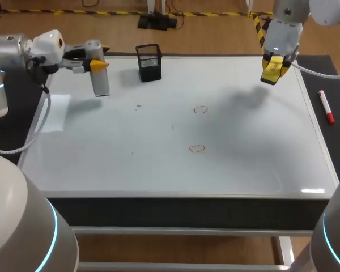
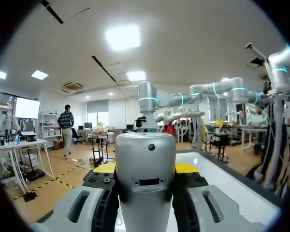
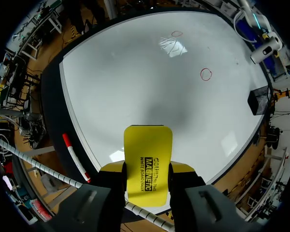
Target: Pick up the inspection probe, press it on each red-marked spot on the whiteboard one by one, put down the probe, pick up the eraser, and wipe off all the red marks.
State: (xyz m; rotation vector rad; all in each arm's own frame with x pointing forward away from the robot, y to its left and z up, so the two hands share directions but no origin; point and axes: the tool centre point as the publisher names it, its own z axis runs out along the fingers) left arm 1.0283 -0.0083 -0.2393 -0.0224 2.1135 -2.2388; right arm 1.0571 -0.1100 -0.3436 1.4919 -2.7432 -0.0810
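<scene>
the whiteboard [image 1: 243,147] bears two red marks [image 1: 200,109]; left gripper [image 2: 145,168] clamps the grey probe [image 2: 145,193] near its far left corner, right gripper [image 3: 147,170] grips the yellow eraser [image 3: 148,145].

Black print on the eraser [image 3: 147,159]

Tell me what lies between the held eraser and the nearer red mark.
Nothing but bare whiteboard separates eraser and red mark, clearest in the head view.
</scene>
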